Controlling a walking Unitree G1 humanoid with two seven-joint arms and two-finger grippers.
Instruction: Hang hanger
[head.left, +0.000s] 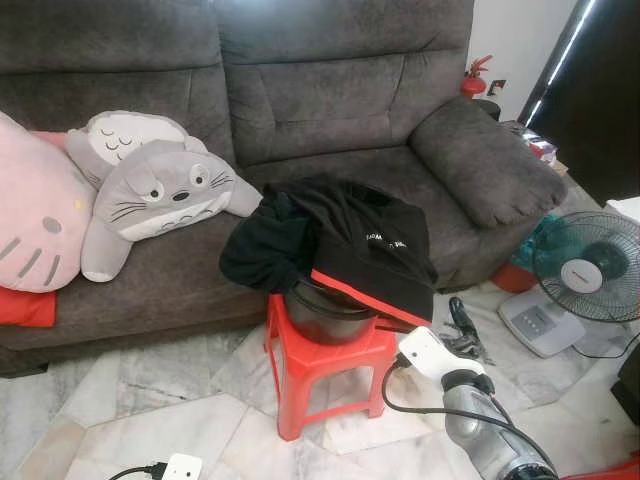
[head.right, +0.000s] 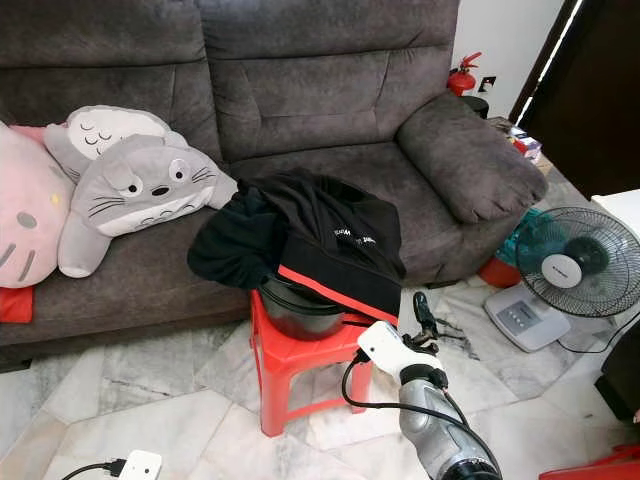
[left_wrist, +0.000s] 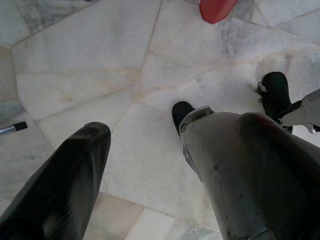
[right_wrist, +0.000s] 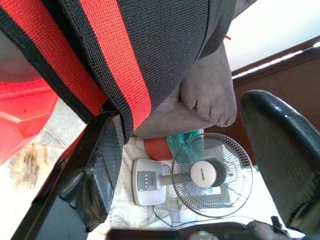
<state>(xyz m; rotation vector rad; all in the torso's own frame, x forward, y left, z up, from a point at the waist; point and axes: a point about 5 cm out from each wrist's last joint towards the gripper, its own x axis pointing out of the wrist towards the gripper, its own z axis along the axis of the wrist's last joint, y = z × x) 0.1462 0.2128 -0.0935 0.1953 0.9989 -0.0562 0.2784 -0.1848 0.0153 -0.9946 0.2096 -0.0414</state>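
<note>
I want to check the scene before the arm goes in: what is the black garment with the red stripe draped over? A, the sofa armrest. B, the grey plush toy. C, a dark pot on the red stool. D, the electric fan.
C: the black garment hangs over a dark pot standing on the red stool, with the right gripper open beside its striped hem.

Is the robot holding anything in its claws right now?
No, nothing is held. The right gripper is open, with one finger right at the red-striped hem of the black jacket but not clamped on it. The left gripper hangs open over the floor.
</note>
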